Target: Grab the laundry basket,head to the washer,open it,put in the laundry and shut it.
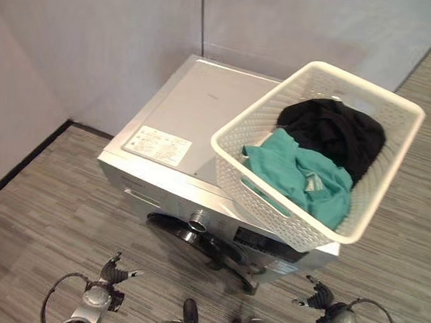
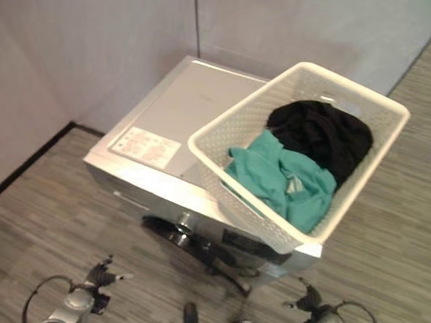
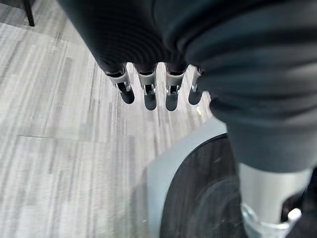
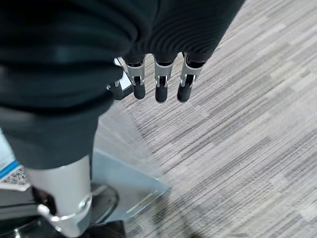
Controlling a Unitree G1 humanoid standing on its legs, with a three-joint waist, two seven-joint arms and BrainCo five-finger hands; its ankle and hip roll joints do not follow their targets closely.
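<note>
- Basket (image 1: pixel 315 149) of clothes (image 1: pixel 302 174) rests atop the washer (image 1: pixel 181 130), overhanging its right edge.
- Left hand (image 3: pixel 148 94) and right hand (image 4: pixel 158 87) hang low, fingers straight, empty.
- Reach squarely for the near-side door (image 1: pixel 196 237) first.

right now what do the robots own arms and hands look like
Both arms are silver-grey. The left hand and the right hand each have a dark ribbed cover over the back and wrist, with a row of silver fingers ending in dark rounded tips.
</note>
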